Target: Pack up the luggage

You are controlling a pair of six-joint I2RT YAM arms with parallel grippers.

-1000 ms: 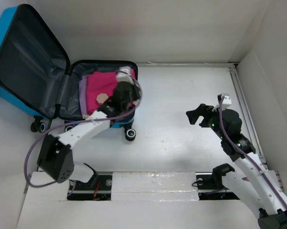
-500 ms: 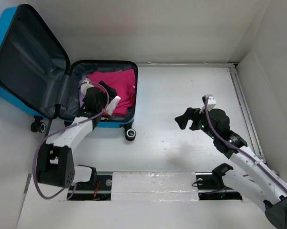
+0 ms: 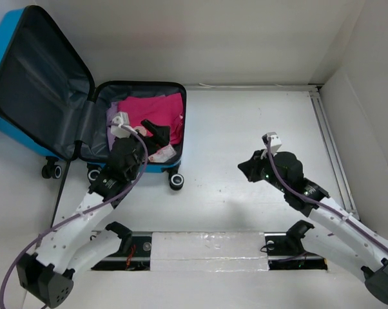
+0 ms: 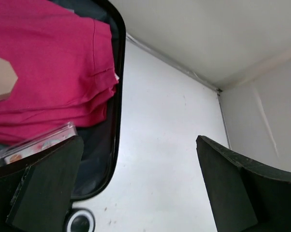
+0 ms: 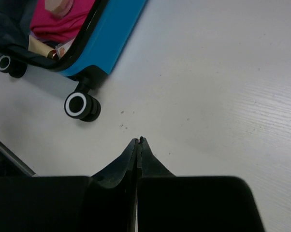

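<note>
The luggage point(image 3: 36, 77) lies open at the far left, its blue lid propped up and grey lining showing. A pink garment point(image 3: 152, 109) fills the base half, and a clear plastic packet point(image 3: 163, 153) rests at its near right corner. My left gripper point(image 3: 154, 132) hovers open over the near part of the base, nothing between its fingers point(image 4: 39, 188). In the left wrist view the pink garment point(image 4: 49, 72), the packet point(image 4: 36, 145) and the black rim point(image 4: 117, 96) show. My right gripper point(image 3: 244, 168) is shut and empty above the bare table, right of the luggage point(image 5: 111, 38).
A black wheel point(image 3: 176, 181) with a white ring sticks out at the luggage's near right corner, seen also as the wheel point(image 5: 80, 106) in the right wrist view. A lilac cloth point(image 3: 111, 125) peeks from under the pink one. White walls close the back and right.
My left gripper opened, letting go of the packet, and drew back toward the luggage's near edge. My right gripper closed and shifted slightly left and nearer.
</note>
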